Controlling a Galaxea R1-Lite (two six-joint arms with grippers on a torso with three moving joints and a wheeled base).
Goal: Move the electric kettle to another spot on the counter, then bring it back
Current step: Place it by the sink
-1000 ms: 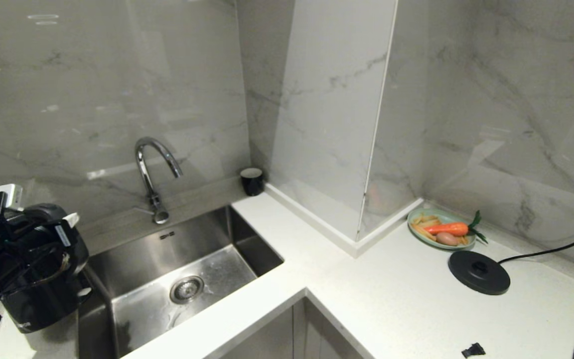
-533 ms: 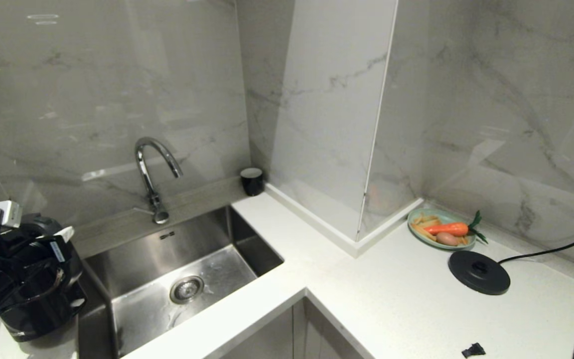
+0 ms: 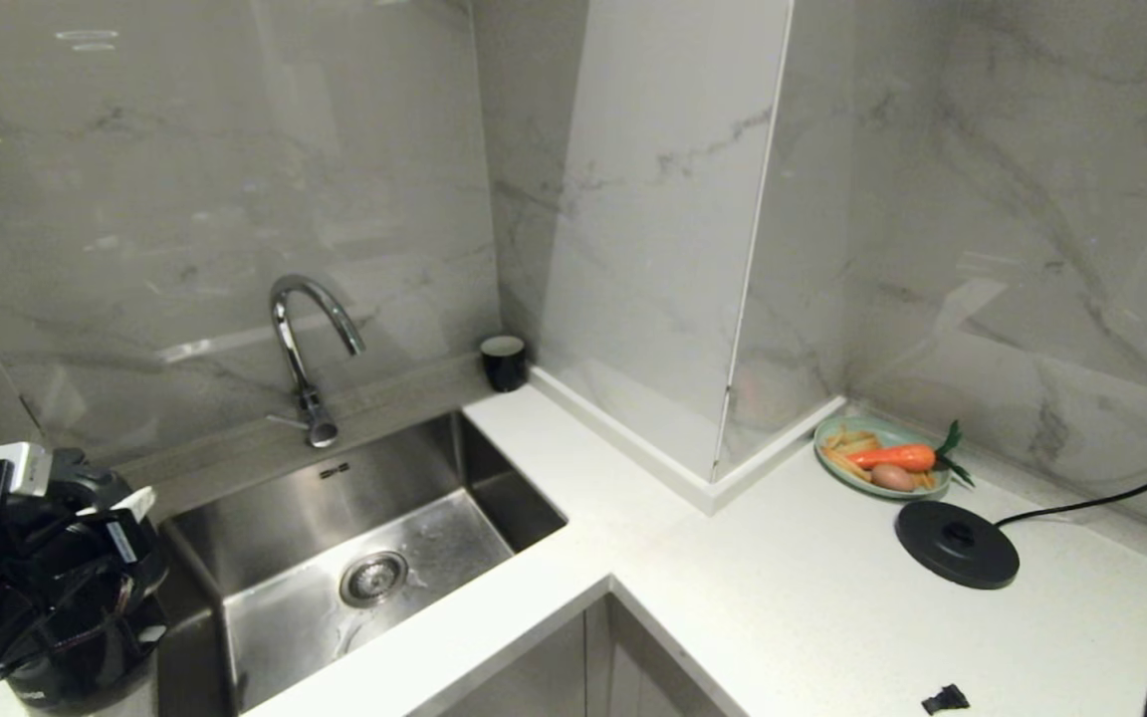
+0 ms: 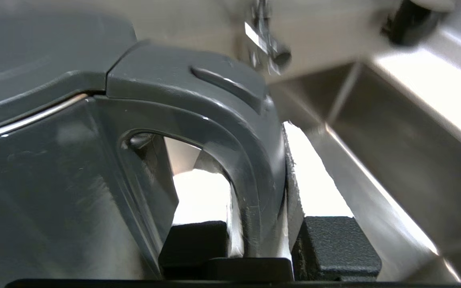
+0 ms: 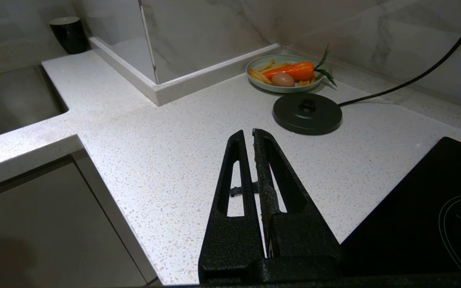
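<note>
Since a second ago the electric kettle [image 3: 76, 607] has dropped lower and slid toward the left end of the tabletop [image 3: 832, 597], carried by the left gripper [image 4: 266, 236]; everything else sits where it was.

Biggest thing is the white speckled tabletop, L-shaped, wrapping around a marble-clad pillar [image 3: 653, 249]. The steel sink [image 3: 354, 558] is sunk into its left part, with a chrome tap [image 3: 305, 349] at the back edge. The kettle is at the far left end, on the narrow strip left of the sink, base very low to the surface; can't tell if it's actually touching down. The left gripper is pinching the kettle's loop handle [image 4: 250, 160], one finger inside the loop and one outside.

Over on the right part of the tabletop, the black hob [image 5: 426, 212] sits at the front right corner. The round kettle base [image 3: 957, 543] is near the back edge, cord [image 3: 1111, 496] running off right, and just behind it is a green plate [image 3: 837, 473] with a carrot [image 3: 894, 457], an egg and some fries. The right gripper [image 5: 251, 136] hovers above the front of the tabletop, fingers pressed together, holding nothing. A black cup [image 3: 504, 361] stands in the back corner by the pillar, and a small black scrap [image 3: 946, 699] lies near the front edge.
</note>
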